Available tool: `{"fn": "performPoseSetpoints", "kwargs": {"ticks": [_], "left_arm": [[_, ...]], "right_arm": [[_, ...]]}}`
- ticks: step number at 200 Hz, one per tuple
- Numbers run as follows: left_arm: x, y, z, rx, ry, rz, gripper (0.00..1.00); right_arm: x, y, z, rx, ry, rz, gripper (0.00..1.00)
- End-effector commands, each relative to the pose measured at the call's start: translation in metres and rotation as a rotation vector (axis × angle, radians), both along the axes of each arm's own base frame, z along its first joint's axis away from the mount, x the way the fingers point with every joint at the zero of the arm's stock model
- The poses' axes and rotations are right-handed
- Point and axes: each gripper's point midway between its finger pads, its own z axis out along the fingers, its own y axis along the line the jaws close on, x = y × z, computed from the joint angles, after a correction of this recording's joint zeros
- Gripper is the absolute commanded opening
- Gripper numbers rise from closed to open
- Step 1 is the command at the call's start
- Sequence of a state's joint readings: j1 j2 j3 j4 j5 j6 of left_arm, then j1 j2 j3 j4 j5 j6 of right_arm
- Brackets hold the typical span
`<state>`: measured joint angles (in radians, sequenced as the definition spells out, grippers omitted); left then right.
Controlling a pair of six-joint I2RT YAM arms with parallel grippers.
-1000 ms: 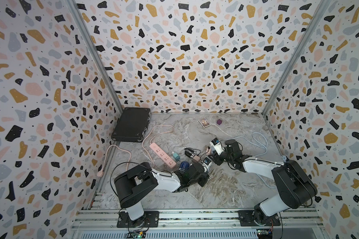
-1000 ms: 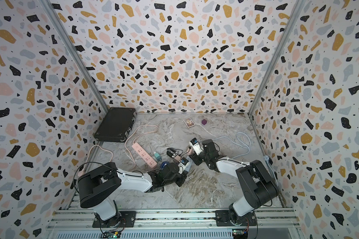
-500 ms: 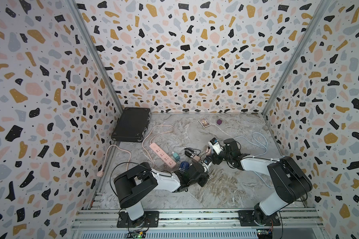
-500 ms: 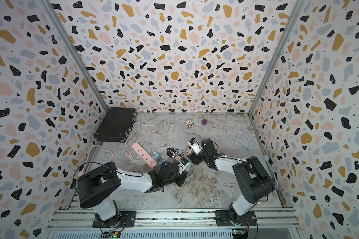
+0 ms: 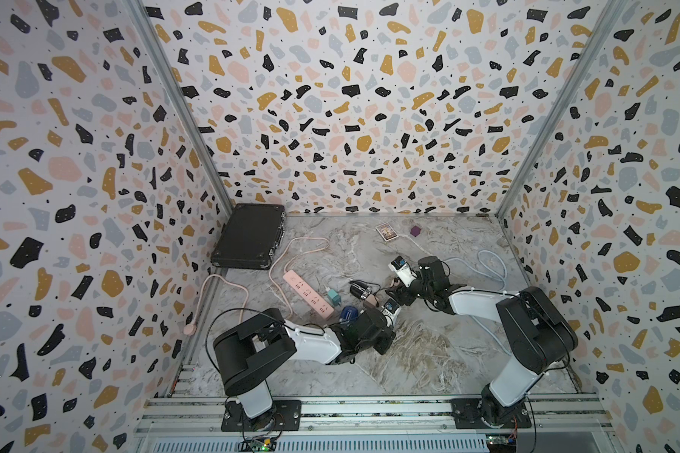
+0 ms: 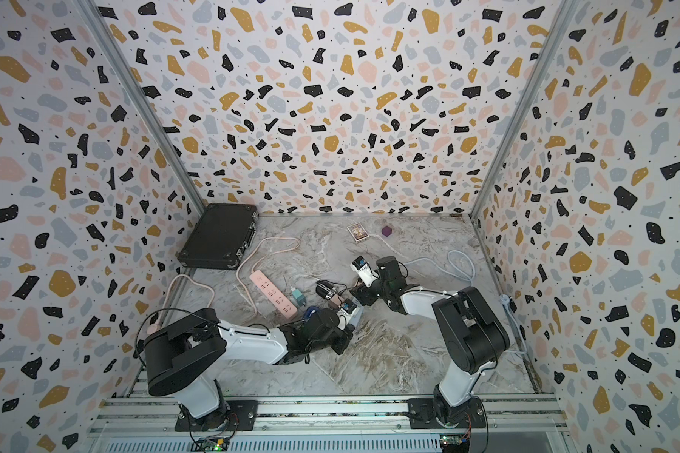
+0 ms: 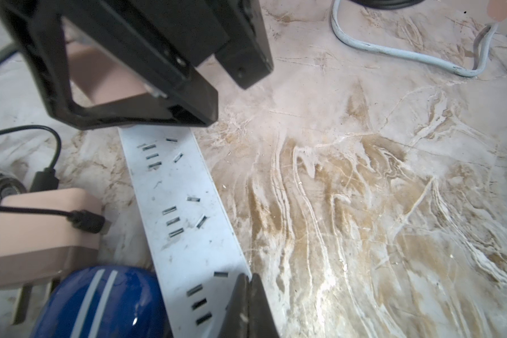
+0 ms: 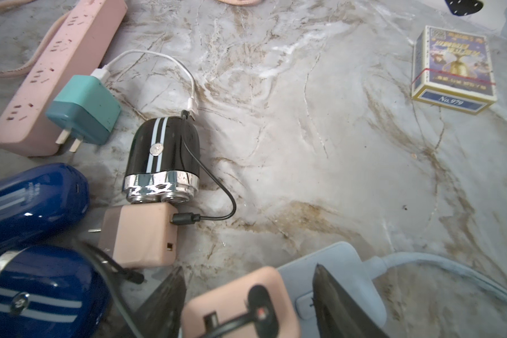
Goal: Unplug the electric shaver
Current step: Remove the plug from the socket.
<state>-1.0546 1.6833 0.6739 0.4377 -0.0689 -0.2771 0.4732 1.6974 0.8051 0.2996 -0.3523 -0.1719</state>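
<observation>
Two arms converge mid-surface (image 5: 448,353) in both top views, among a black shaver (image 5: 360,290) and a blue shaver (image 5: 348,313); the fingertips are too small to read there.

Left wrist view: left gripper (image 7: 249,304) fully closed and empty, tips on the edge of the pale power strip (image 7: 182,219), apparently pinning it. Blue shaver lies just beside the strip.

Right wrist view: right gripper (image 8: 249,272) stands wide astride the pink adapter (image 8: 240,304) seated in that strip. A gap shows on one side, so not clamped. Its black lead seems to run to a blue shaver; cannot trace it fully.

Step in hand: grasping the plug. Next: close on the adapter and pull straight out while the strip is pinned.
</observation>
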Motion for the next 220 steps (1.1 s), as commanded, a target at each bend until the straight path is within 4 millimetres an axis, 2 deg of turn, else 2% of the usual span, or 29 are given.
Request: {"fn": "performPoseSetpoints", "kwargs": {"ticks": [1, 36, 68, 95, 127, 156, 200, 220], "left_arm": [[-0.007, 0.017, -0.017, 0.070, 0.032, 0.008, 0.00], [-0.007, 0.016, -0.017, 0.067, 0.036, 0.006, 0.00], [-0.007, 0.015, -0.018, 0.067, 0.037, 0.006, 0.00], [-0.007, 0.015, -0.017, 0.067, 0.034, 0.008, 0.00], [-0.007, 0.015, -0.018, 0.068, 0.035, 0.009, 0.00], [-0.007, 0.016, -0.017, 0.069, 0.032, 0.009, 0.00], [-0.006, 0.019, -0.016, 0.077, 0.027, 0.015, 0.00], [-0.006, 0.019, -0.013, 0.079, 0.019, 0.016, 0.00]], "right_arm": [[-0.001, 0.001, 0.005, 0.004, -0.007, 0.019, 0.68], [-0.007, -0.004, 0.007, -0.002, -0.012, 0.007, 0.67], [-0.007, -0.004, 0.001, -0.013, 0.007, 0.007, 0.59], [-0.006, -0.004, 0.001, -0.011, 0.008, 0.003, 0.48], [-0.007, -0.003, 0.005, -0.001, 0.001, 0.010, 0.41], [-0.009, -0.003, 0.005, -0.001, 0.010, 0.012, 0.18], [-0.017, -0.014, 0.010, -0.011, 0.033, -0.039, 0.06], [-0.026, -0.021, 0.015, 0.001, 0.032, -0.074, 0.04]]}}
